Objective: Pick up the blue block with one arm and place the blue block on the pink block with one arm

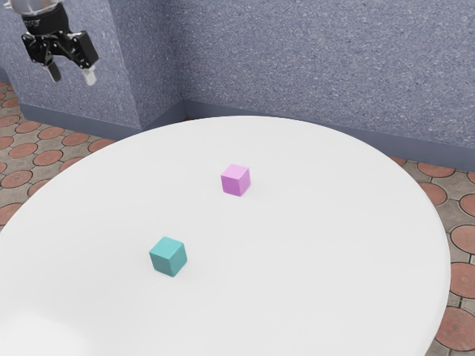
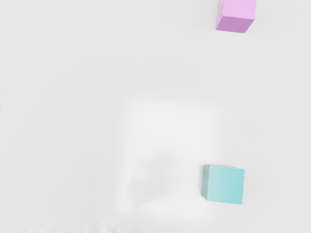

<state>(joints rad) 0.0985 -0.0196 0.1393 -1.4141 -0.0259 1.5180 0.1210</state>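
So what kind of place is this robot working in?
It looks like a plain simulated room corner: a round white table, speckled blue-grey walls, and a floor of reddish round tiles. A blue block and a pink block sit apart on the table.

The exterior view looks obliquely down across the worktop [image 1: 334, 245] from the side. The wrist view faces straight down from high up. Both share the blue block [image 1: 168, 256] and pink block [image 1: 235, 180].
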